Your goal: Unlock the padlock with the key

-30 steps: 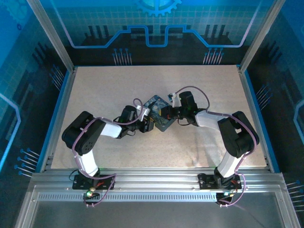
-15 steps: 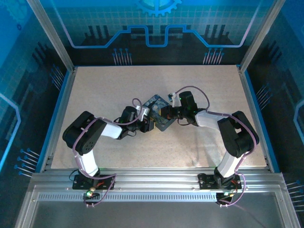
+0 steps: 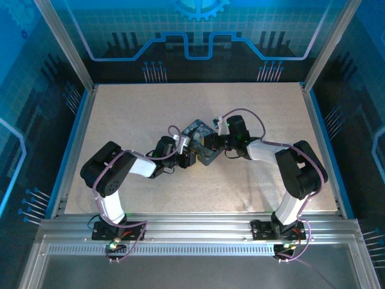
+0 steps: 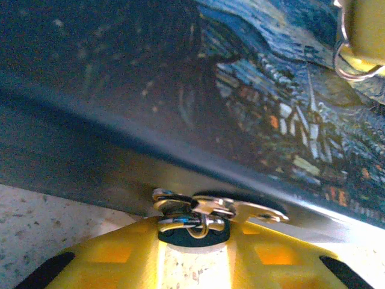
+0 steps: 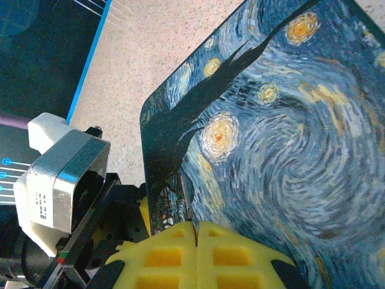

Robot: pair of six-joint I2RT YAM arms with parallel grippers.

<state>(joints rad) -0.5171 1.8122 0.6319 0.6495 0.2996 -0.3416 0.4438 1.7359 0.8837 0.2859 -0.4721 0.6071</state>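
Left gripper (image 4: 192,260) tighter around padlock (image 4: 194,227)

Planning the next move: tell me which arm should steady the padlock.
Left. The left gripper has its jaws flanking the padlock at the tin edge, so it probably needs little travel. The right gripper is shut on the key.

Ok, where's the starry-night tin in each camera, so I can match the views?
Top external: the tin lies in the middle of the table, turned cornerwise.
Left wrist: its painted face spans the upper frame.
Right wrist: it takes the right side, swirls and stars facing the camera.
Shared landmark: the speckled table, lower left in left wrist, upper left in right wrist.
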